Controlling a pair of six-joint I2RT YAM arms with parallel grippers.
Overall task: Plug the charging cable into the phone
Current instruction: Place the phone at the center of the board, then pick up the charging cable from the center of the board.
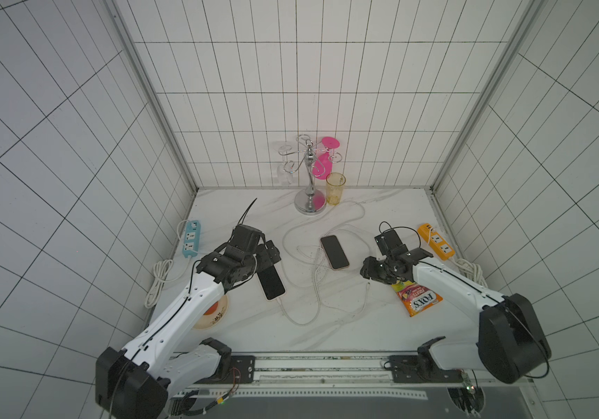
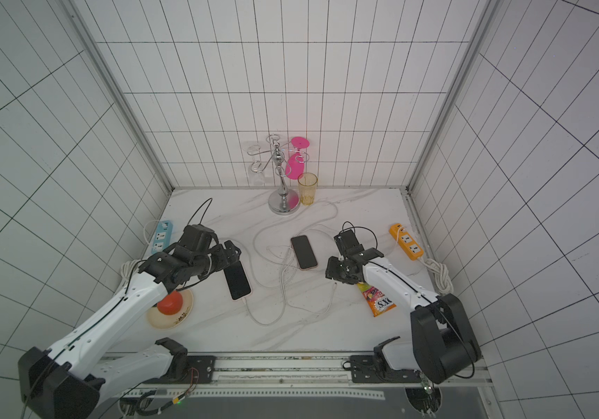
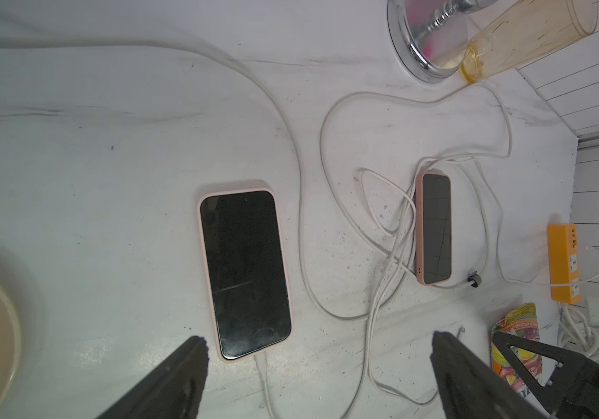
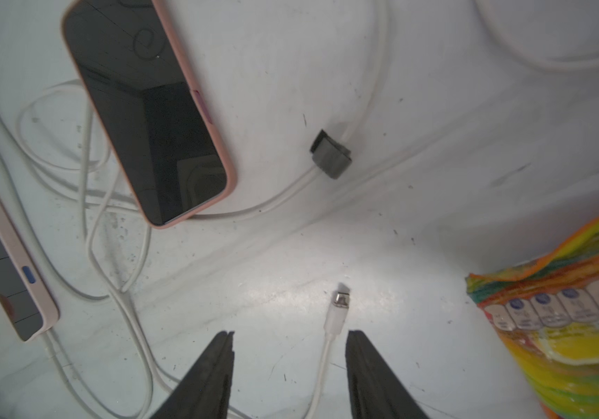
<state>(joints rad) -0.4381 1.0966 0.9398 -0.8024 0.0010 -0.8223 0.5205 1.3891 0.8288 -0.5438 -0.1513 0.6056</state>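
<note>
Two dark-screened phones in pink cases lie on the white table. The left phone [image 1: 272, 284] [image 3: 245, 272] has a white cable plugged into its near end. My left gripper [image 3: 318, 342] [image 1: 271, 254] hovers open over that end, holding nothing. The middle phone [image 1: 334, 252] [image 4: 149, 109] lies on loops of cable, and no plug shows in it. A free white plug [image 4: 338, 312] with a metal tip lies on the table to the phone's right. Its cable runs between the fingers of my right gripper [image 4: 290, 335] [image 1: 368, 270], which stands open just above it, untouched by either finger.
A chrome glass rack [image 1: 310, 174] and a yellow cup [image 1: 335, 188] stand at the back. An orange power strip [image 1: 436, 241] lies right, a blue one [image 1: 191, 237] left. A candy bag [image 1: 417, 297] lies under the right arm. A plate [image 2: 170, 306] holds a red object beneath the left arm.
</note>
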